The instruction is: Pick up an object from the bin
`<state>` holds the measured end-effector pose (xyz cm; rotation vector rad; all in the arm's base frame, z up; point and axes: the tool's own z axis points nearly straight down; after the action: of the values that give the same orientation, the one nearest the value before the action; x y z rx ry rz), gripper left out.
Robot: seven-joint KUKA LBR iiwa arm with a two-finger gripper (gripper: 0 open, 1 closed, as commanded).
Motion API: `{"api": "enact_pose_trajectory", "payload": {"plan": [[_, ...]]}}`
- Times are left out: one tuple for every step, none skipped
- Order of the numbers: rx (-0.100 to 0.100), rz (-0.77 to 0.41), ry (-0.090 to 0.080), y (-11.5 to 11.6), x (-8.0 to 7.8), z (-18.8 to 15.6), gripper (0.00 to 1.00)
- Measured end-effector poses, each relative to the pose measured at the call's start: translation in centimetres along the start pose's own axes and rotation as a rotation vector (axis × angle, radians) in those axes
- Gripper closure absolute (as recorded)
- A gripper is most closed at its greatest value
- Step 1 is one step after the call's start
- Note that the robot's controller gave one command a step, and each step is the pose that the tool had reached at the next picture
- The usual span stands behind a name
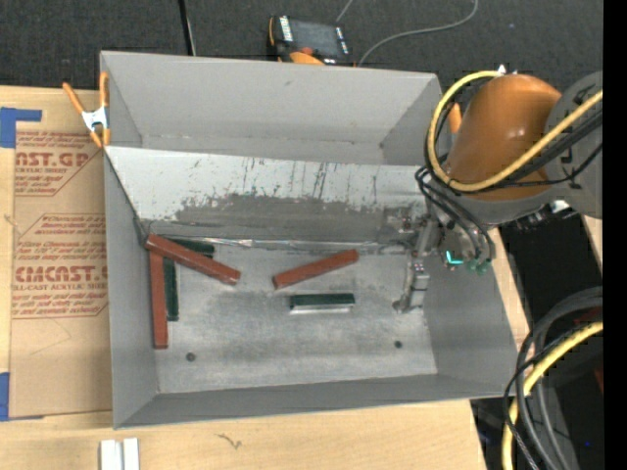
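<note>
A: The claw (pixel 412 300) hangs low at the right side of the bin (pixel 294 346), close to the right wall, with bare grey floor under it.

B: Apart or together?

A: I cannot tell; it looks like one thin upright shape from this angle. Nothing shows in it.

B: What lies nearest to it?

A: A green bar (pixel 321 303), left of the claw and about level with its tip. It lies flat along the floor, and a gap of bare floor separates the two.

B: Anything else close by?

A: A red bar (pixel 315 269), also left of the claw and a little farther toward the back wall. It lies on a slant, with the end nearer the claw raised toward the back. It sits just beyond the green bar, and the two do not touch.

B: And the rest?

A: The rest lie well apart from the claw, at the far left of the floor. A second red bar (pixel 193 259) slants down from the back left corner. A third red bar (pixel 159 306) runs along the left wall, with a second green bar (pixel 172 290) right beside it, on the side toward the claw.

B: What is above the claw?

A: The wrist's orange cover (pixel 505 130), up and to the right of the claw, with yellow and black cables (pixel 438 155) looped around it.
</note>
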<state>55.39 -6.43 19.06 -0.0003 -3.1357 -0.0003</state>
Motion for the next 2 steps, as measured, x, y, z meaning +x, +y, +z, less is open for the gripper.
{"api": "enact_pose_trajectory", "payload": {"plan": [[0.000, -0.063, -0.014, 3.34, -0.46, 12.23, 0.00], [0.001, -0.063, -0.013, 3.24, -0.53, 11.86, 1.00]]}}
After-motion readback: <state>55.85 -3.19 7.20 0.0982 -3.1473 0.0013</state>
